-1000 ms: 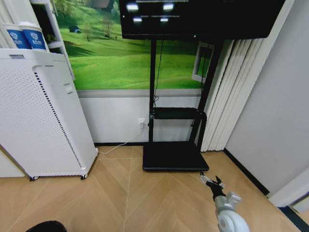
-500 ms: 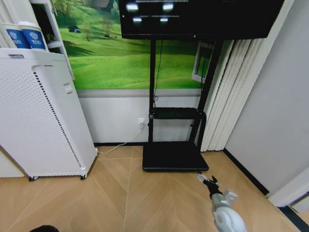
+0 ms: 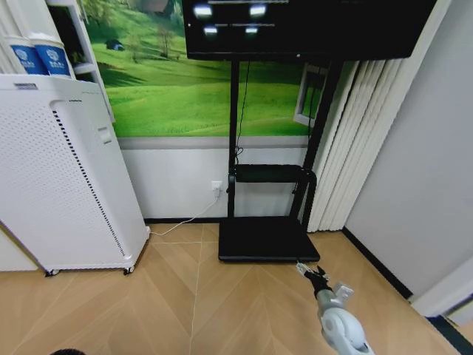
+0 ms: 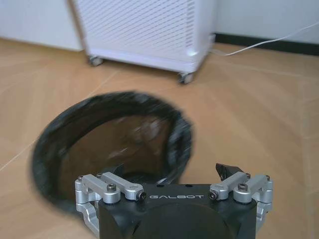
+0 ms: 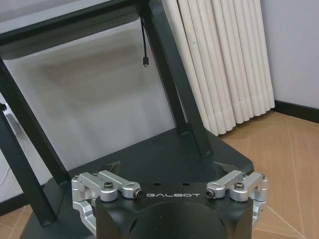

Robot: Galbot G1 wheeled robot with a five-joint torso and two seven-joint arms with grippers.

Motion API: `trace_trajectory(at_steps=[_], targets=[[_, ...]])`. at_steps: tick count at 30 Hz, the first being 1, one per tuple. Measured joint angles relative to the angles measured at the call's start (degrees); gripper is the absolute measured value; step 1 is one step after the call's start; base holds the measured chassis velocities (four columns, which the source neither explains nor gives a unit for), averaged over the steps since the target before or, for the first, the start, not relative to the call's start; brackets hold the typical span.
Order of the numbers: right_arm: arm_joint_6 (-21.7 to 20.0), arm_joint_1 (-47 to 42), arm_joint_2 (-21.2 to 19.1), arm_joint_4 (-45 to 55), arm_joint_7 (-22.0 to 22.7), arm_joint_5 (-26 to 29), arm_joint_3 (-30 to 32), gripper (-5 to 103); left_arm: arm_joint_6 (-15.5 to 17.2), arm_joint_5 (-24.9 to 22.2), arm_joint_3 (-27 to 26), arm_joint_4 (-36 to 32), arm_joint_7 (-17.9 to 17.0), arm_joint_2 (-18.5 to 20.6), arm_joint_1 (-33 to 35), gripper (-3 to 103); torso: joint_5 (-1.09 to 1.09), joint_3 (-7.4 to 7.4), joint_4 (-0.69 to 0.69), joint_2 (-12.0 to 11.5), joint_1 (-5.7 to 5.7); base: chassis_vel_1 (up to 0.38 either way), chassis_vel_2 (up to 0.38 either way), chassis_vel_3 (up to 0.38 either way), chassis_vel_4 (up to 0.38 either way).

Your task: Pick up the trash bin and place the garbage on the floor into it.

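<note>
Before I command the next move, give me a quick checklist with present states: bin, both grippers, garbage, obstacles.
1. Round black trash bin with black liner in front of left gripper: ok, its mouth faces the wrist camera.
2. Left gripper gripping the bin: not ok; fingers look spread beside the rim.
3. Right gripper open and empty: ok, by the black TV stand base.
4. Garbage located: not ok, no litter on the wooden floor seen.
5. White perforated appliance apart from both arms: ok.

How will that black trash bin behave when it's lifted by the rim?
The trash bin looks empty, so probably light. Its liner bag folds over the rim, so likely slippery there. The left gripper, open, hovers beside that rim; a one-sided hold may tilt it.
</note>
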Motion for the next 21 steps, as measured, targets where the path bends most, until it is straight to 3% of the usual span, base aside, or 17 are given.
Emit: trace_trajectory(at_steps=[1,2,3,4,6,9,14,21], targets=[[0.2,-0.4,-0.2,-0.1,-0.2,0.0,0.2,100,0.3,0.5,-0.4,-0.8,1.9,0.5,-0.5,100,-0.01,0.0,0.0,0.0,0.0,0.0,0.0,0.0,0.0],[0.8,-1.4,-0.5,-0.1,-0.6,-0.4,0.7,100,-2.3,0.4,-2.3,-2.5,10.3,2.5,-3.4,100,-0.01,0.0,0.0,0.0,0.0,0.0,0.0,0.0,0.0],[1.0,-1.8,-0.4,0.2,-0.8,-1.0,1.0,100,-5.8,1.0,-3.3,-2.8,13.3,3.3,-6.3,100,0.0,0.0,0.01,0.0,0.0,0.0,0.0,0.0,0.0],[1.0,-1.8,-0.4,0.2,-0.8,-1.0,1.0,100,-5.8,1.0,-3.3,-2.8,13.3,3.3,-6.3,100,0.0,0.0,0.01,0.0,0.0,0.0,0.0,0.0,0.0],[1.3,-3.3,0.0,2.0,-2.9,-3.3,2.1,100,-9.4,3.2,-4.8,-3.1,14.9,5.0,-12.9,100,-0.03,0.0,0.0,0.0,0.0,0.0,0.0,0.0,0.0],[1.3,-5.4,0.1,4.3,-6.0,-5.9,3.4,100,-10.5,5.2,-5.4,-3.6,14.6,7.0,-18.1,100,-0.01,0.0,0.0,0.0,0.0,0.0,0.0,0.0,0.0],[2.0,-11.5,0.8,12.3,-10.4,-10.7,6.5,100,-10.6,6.5,-3.0,-4.0,8.5,12.5,-26.1,100,-0.03,0.0,-0.02,0.0,0.01,0.0,0.0,0.0,0.0],[3.8,-15.0,2.0,17.6,-11.6,-13.6,6.9,100,-9.4,4.5,-2.1,-5.8,7.1,13.6,-27.9,100,-0.01,0.0,-0.02,0.0,0.0,0.0,0.0,0.0,0.0]])
